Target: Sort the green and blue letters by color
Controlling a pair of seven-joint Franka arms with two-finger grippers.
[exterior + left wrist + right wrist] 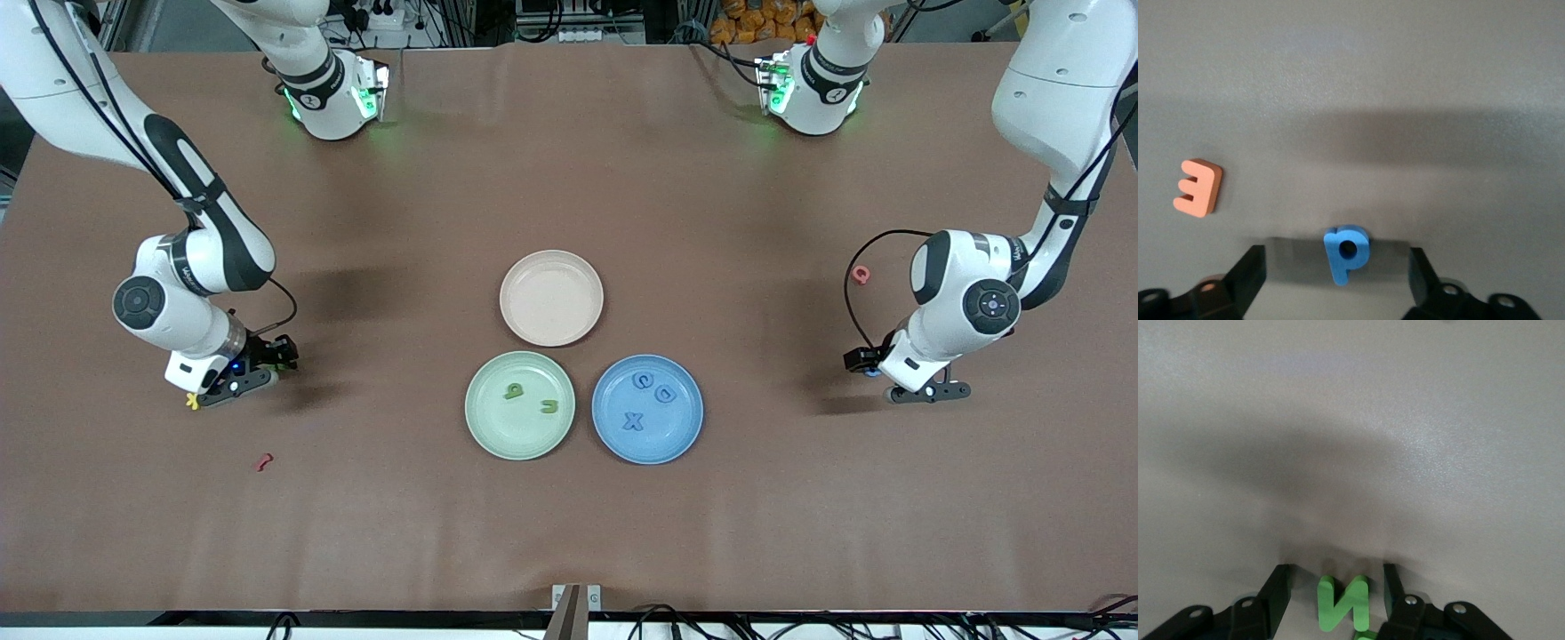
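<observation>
Left hand [1338, 283] open astride blue P [1347, 253]; right hand [1335, 603] open astride green N [1341, 603]. Risk: thin foam on the tabletop [569, 533] squirting from an off-centre pinch; orange E [1198, 187], P's nine o'clock, undisturbed.

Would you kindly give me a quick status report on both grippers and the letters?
Left gripper open, straddling blue P. Right gripper open, straddling green N. Orange E lies beside P, outside the fingers.
</observation>
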